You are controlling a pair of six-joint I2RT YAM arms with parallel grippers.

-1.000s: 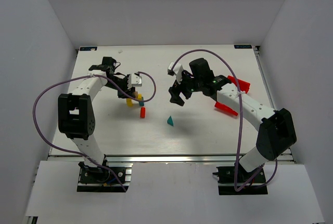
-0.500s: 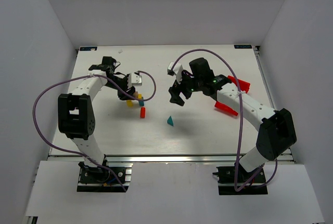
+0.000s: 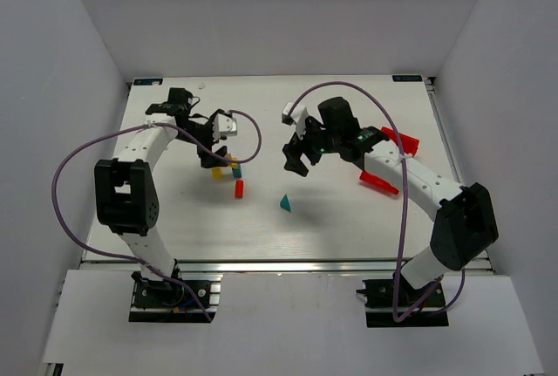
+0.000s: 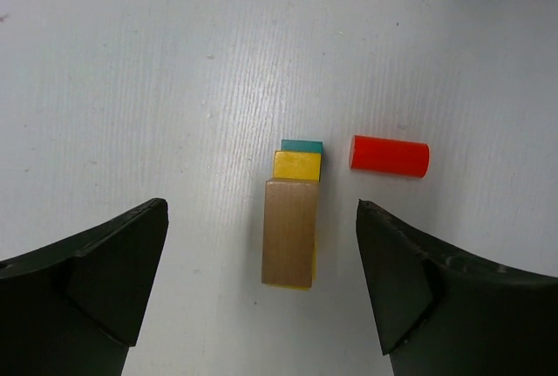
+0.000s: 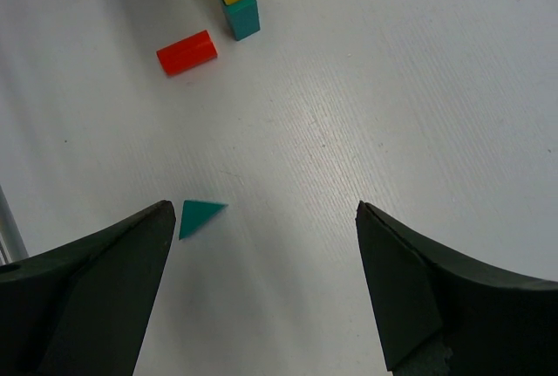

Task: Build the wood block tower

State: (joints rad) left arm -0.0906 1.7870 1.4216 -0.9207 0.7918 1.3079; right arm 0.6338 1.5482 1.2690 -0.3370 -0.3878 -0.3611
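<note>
Tan block (image 4: pixel 289 230) rested on top of a yellow block (image 4: pixel 296 166), with a teal cube (image 4: pixel 302 145) touching the yellow one's far end and a red cylinder (image 4: pixel 390 155) lying just beside them on the white worktop (image 3: pixel 349 219). Left gripper (image 3: pixel 216 147) hung directly over this small stack with its jaws spread wide and nothing between them. Right gripper (image 3: pixel 296 167), equally wide apart and empty, hovered near the teal triangle (image 5: pixel 199 216), which lay well apart from the stack
</note>
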